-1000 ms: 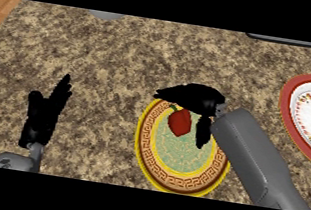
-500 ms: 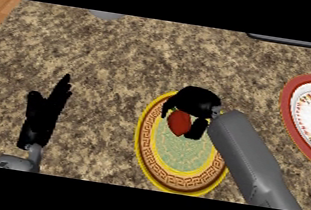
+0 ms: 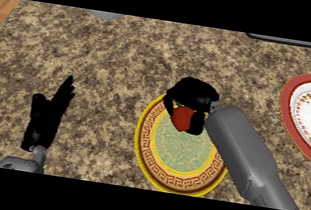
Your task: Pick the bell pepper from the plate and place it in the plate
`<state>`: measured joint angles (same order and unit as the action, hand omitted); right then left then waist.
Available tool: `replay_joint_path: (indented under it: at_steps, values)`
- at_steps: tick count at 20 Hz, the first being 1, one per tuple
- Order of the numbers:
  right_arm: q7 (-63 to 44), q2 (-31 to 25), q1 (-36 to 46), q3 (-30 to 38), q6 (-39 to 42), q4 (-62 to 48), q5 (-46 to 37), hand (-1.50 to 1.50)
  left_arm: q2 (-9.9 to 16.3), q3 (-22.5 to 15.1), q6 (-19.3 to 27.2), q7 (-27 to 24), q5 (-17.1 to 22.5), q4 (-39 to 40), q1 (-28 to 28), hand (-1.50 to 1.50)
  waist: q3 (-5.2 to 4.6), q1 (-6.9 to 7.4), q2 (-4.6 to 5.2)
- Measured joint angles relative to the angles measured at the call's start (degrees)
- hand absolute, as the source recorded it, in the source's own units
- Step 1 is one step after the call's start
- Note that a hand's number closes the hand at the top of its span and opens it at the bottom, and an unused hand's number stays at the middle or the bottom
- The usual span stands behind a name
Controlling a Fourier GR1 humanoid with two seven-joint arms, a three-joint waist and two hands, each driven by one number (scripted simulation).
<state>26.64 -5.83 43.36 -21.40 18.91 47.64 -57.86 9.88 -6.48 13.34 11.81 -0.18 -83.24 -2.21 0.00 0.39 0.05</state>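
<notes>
Since the earlier frames the right hand [image 3: 192,98] has curled over the pepper [image 3: 183,117], where a second ago it sat spread above it; the left hand has not moved.

Nearest, at the lower left of the frame, the left hand [image 3: 46,120] rests open on the counter [image 3: 121,56], fingers straight, pressed together and pointing up the frame. It holds nothing.

At the lower centre lies the yellow plate [image 3: 151,163], with a patterned rim and a green middle. The right forearm comes in from the lower right and crosses this plate's right side.

At the plate's upper edge, just above centre of the frame, the right hand's black fingers are curled round the red pepper. Only the pepper's lower part shows beneath them. Whether it is already off the plate cannot be told; it appears to be at the plate's upper rim.

Farther off, at the right edge of the frame, sits the red plate [image 3: 293,100], red-rimmed with a white middle, well apart from the yellow one and partly cut off.

The step in hand seems to be securing the grasp. To do it well, the hand should probably lift straight up until the pepper clears the yellow rim, then carry it right and over the red plate's white middle before opening.
</notes>
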Motion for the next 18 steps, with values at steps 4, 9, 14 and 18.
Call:
replay_joint_path:
  at_steps: [4, 9, 14, 18]
  values:
    - [-11.09, -3.37, -0.32, 9.48, -5.54, -1.76, 1.56, 1.5, 0.19, 0.81, 0.46, -0.08, 0.11, -0.04, 0.32, 0.0, 0.03, -1.19, 0.01]
    - [-30.11, -9.09, -0.66, 22.78, -15.5, -4.29, 3.1, 1.5, 0.78, 1.77, 0.68, -0.23, 0.35, -0.34, 1.07, 0.0, 0.02, -2.94, 0.02]
    - [-47.04, -10.9, 2.69, 28.74, -26.49, -3.28, 0.31, 1.5, 1.12, 1.62, -0.19, 0.09, 0.54, -0.59, 0.67, 0.0, -0.03, -1.34, -0.06]
    - [-56.6, -12.51, 3.96, 29.79, -34.78, 0.17, -4.61, 1.5, 0.78, 1.01, -0.21, 0.28, 0.12, -0.86, 0.93, 0.0, -0.06, -0.99, -0.25]
